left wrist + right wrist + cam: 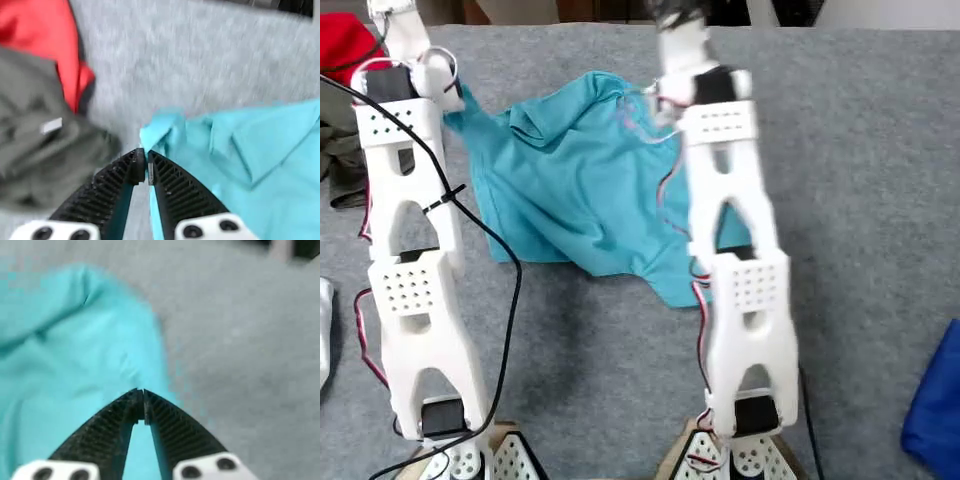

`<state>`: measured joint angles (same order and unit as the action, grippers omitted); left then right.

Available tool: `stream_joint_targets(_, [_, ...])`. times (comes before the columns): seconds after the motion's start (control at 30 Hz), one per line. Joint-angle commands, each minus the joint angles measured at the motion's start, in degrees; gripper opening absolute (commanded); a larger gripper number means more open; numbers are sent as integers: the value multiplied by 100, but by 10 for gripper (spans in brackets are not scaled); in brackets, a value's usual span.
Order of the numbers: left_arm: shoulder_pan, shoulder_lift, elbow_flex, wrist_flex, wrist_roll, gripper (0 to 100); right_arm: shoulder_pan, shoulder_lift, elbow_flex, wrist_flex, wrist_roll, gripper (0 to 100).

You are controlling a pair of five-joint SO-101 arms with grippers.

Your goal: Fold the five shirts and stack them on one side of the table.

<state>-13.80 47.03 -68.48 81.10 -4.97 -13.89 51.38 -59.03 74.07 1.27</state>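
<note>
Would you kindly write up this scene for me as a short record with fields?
surface: grey table
teal shirt: crumpled, not yet folded, mid-table
left gripper: shut on the teal shirt's corner nearest the red shirt
right gripper: shut and empty, above the teal shirt
dark shirt: heaped against the red shirt, far left
blue shirt: at the table's right edge

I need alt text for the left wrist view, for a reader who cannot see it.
Black jaws pinch shut on the edge of a teal shirt on a grey table. A red shirt and a dark garment lie beside it.
</note>
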Motion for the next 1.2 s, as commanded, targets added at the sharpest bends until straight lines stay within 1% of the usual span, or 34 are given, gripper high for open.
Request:
stream_joint_targets(0.0, [-53, 4, -229, 712, 9, 20, -312, 365, -57, 114, -79, 8])
stream_joint_targets(0.1, [-18, 163, -237, 1345, 9, 20, -303, 646, -57, 229, -79, 9])
stream_joint_targets(0.23, [-18, 330, -220, 1978, 18, 20, -259, 787, -57, 774, -62, 10])
stream_joint_targets(0.33, [-70, 268, 141, 1978, 44, 19, -207, 910, -57, 1275, 185, 9])
stream_joint_targets(0.47, [0, -286, 905, 1978, 26, 19, -92, 1112, -57, 1996, 334, 9])
stream_joint_targets(0.6, [167, -1200, 1767, 1978, 18, 19, 338, 1218, -48, 2734, 334, 8])
stream_joint_targets(0.7, [334, -1815, 2321, 1978, -97, 19, 681, 1138, 136, 2831, 325, 5])
stream_joint_targets(0.83, [396, -2448, 2927, 1978, -466, 19, 884, 602, 1007, 2831, 316, 5])
stream_joint_targets(0.97, [264, -2870, 3358, 1978, -844, 19, 848, -453, 2088, 2831, 316, 5])
stream_joint_targets(1.17, [202, -3257, 3851, 1978, -1248, 19, 848, -2044, 3099, 2831, 343, 5])
